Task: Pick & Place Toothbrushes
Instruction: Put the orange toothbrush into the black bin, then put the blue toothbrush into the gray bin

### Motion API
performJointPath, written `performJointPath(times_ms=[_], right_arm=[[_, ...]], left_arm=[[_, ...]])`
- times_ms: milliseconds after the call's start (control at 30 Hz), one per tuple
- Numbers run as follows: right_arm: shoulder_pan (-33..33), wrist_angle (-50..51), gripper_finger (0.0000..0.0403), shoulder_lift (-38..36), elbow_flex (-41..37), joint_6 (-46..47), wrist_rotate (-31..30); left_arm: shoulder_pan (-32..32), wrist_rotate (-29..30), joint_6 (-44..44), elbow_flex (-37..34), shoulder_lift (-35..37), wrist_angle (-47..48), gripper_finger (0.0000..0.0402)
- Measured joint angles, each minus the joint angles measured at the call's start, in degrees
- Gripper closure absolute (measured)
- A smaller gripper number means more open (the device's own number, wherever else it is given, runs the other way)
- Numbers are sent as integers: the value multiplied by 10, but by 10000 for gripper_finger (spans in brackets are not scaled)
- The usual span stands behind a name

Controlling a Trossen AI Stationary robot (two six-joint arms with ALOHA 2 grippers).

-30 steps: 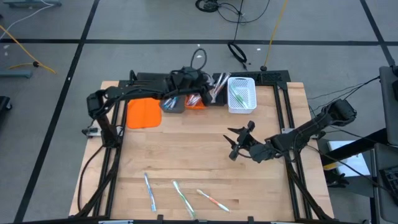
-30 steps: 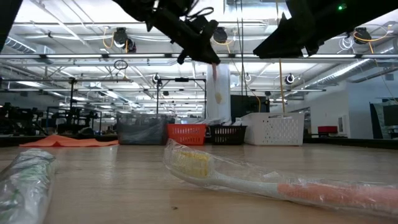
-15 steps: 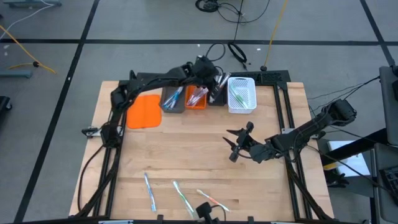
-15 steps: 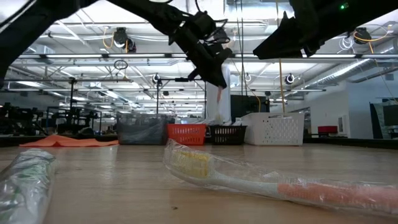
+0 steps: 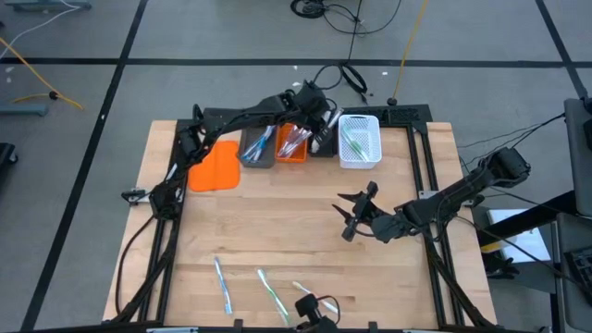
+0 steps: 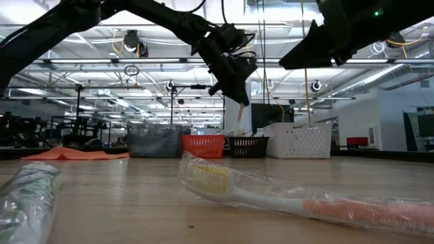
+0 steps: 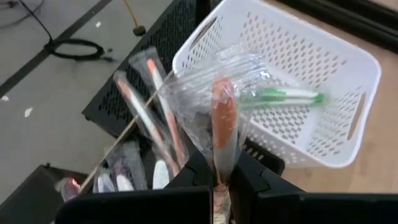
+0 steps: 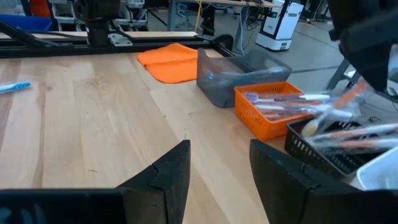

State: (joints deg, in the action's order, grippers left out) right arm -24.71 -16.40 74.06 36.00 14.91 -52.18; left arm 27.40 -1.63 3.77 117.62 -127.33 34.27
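I'm running this in a big lab/workshop hall: ceiling pipes [image 6: 81, 62] w/ strip lights, rows of workbenches [image 6: 41, 129], taped concrete floor [image 5: 92, 37], cables [image 5: 324, 11] lying about.

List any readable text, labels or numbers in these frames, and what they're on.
None readable.
Wrapped toothbrush nearest the low camera: no print legible through the wrapper.
Toothbrush in the left hand: no marking readable.
White basket, orange bin: no labels visible.

wrapped orange toothbrush [image 7: 224, 127] in left end effector [image 7: 217, 169], above black bin [image 7: 155, 81]
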Motion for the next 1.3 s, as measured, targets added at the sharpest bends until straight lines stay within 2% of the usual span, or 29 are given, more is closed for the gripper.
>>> performJointPath(times_ms=[300,533,800,1000,1300], right_arm=[[4,-20,247,0,-29,37,-1],[4,-34,247,0,-32,25,0],[4,-35,247,0,-32,24,0],[4,-35,247,0,-32,24,0],[4,-35,247,0,-32,24,0]], left_arm=[[2,0,8,-2,0,1,390],[-2,1,-4,-5,-4,6,328],[-2,2,-5,-5,-3,6,279],[-2,37,-5,-5,-3,4,234],[-1,45,-14,-5,-3,5,218]])
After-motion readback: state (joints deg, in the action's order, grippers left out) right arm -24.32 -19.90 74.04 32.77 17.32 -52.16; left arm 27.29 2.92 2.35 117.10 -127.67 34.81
